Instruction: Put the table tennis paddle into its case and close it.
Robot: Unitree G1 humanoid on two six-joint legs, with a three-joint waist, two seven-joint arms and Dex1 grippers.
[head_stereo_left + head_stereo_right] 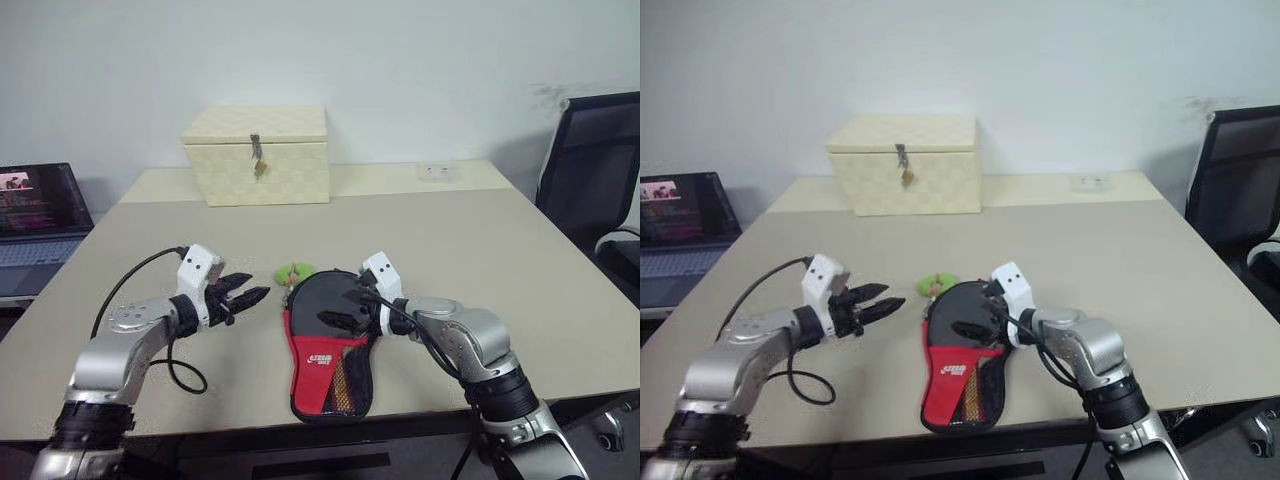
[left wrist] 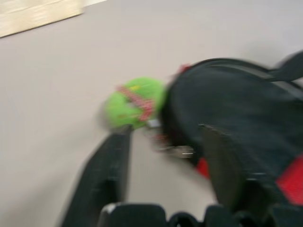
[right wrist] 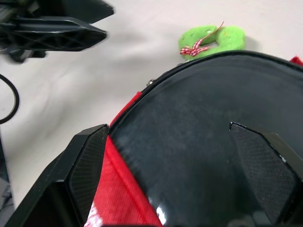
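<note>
From the head views, the case (image 1: 328, 350) lies flat near the front edge of the worktop (image 1: 500, 260), red panel and mesh pocket toward the robot, its green tag (image 1: 294, 272) at the far end. The left tool (image 1: 243, 295) hovers just beside the case, fingers spread; the right tool (image 1: 345, 308) hangs over the case's round black end, also spread and gripping nothing. The left wrist view shows the tag beside the case. In the right wrist view the glossy black face is the case's own cover, and the table tennis paddle (image 3: 208, 142) is nowhere in view (so insertion looks done); closing the zip appears left.
</note>
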